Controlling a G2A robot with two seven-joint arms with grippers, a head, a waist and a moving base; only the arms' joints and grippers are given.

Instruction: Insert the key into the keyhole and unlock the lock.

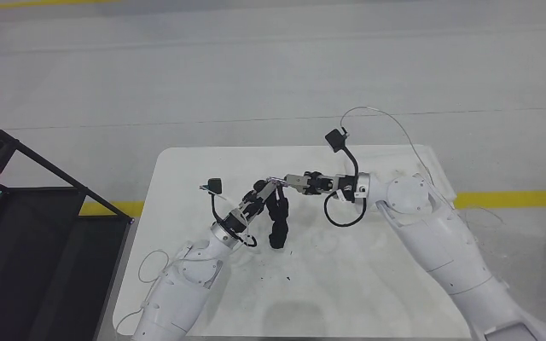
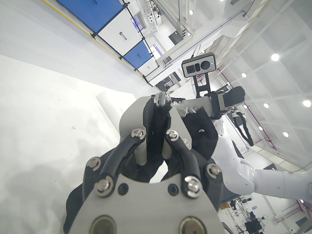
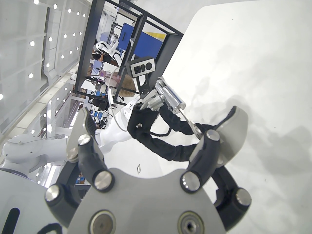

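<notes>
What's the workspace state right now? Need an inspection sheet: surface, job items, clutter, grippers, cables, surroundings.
Surface: white table, a few dark specks.
Job's things: lock, a chrome body with a black sleeved loop hanging toward the table; key meets the lock's end face, apparently inserted.
Clutter: nothing seen.
Grippers: left gripper shut on the lock; right gripper open, one finger beside the key head.
Cables: black wrist cable loops at the right wrist; thin grey wire arcs over the table's far edge.
Surroundings: black frame rack left of the table; yellow floor line.
</notes>
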